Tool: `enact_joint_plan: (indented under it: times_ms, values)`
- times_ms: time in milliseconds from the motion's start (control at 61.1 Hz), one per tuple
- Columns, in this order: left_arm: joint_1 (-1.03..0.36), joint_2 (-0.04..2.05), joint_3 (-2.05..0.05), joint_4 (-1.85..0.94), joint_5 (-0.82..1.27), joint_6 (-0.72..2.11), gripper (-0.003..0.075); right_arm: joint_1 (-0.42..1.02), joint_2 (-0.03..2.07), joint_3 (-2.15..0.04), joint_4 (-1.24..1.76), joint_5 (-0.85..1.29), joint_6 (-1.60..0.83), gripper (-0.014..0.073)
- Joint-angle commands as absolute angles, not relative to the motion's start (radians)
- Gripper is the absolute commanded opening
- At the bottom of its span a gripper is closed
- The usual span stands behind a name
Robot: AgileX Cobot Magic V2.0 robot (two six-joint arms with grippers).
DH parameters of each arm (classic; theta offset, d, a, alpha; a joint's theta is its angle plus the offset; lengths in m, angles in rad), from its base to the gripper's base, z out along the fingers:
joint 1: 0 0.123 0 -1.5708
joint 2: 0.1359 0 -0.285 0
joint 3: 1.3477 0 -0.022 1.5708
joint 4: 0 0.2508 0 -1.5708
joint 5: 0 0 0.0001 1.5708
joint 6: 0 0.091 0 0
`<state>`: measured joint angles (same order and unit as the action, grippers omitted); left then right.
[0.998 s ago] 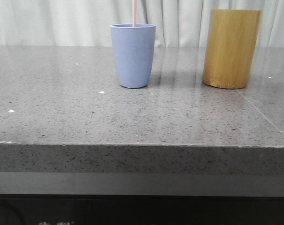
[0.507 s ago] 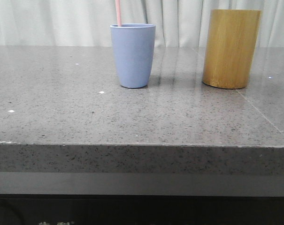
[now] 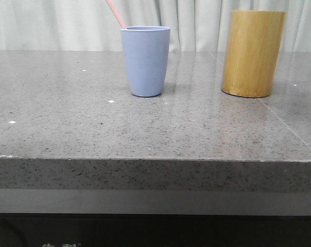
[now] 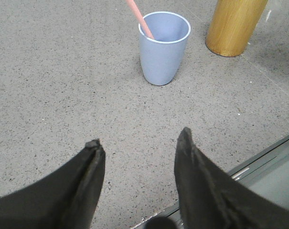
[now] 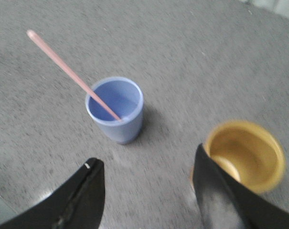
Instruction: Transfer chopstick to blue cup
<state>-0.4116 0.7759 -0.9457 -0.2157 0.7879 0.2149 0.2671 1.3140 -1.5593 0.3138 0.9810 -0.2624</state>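
So the chopstick (image 5: 72,75) is sitting inside the blue cup (image 3: 145,61), and nothing is holding it. Its lower end is down in the cup and the shaft leans on the rim. From the front, the free end tilts up toward about 11 o'clock and runs out of frame. It's much longer than the cup is tall, so I'd guess it just tips over until the rim catches it, which is why it rests at a slant instead of standing straight.

Both grippers are released. The left gripper (image 4: 139,148) has its jaws spread wide with nothing but bare table (image 3: 68,128) between them, and it hangs well back from the cup. The right gripper (image 5: 146,167) is also spread and empty, looking down from above, with the cup and the bamboo holder (image 3: 253,53) both below it. That one's a bit motion-blurred, but the gap between the fingers is plain enough.

The bamboo holder stands at roughly 3 o'clock from the cup in the front view, well apart from it, and looks empty from above.

My read: the transfer is basically done, since the stick is in the right container and the cup stands upright.
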Motion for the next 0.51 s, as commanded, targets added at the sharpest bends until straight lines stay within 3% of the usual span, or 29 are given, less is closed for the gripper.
enact_joint_plan:
  times_ms: [0, 491]
  values:
    - [-0.409, 0.774, -0.973, -0.229, 0.718, 0.212, 0.0347, 0.233, 1.178, -1.47, 0.321, 0.88, -0.263, 0.0435]
    - [-0.409, 0.774, -0.967, -0.229, 0.72, 0.212, 0.0347, 0.223, 0.712, -1.005, 0.3, 0.855, -0.263, 0.0435]
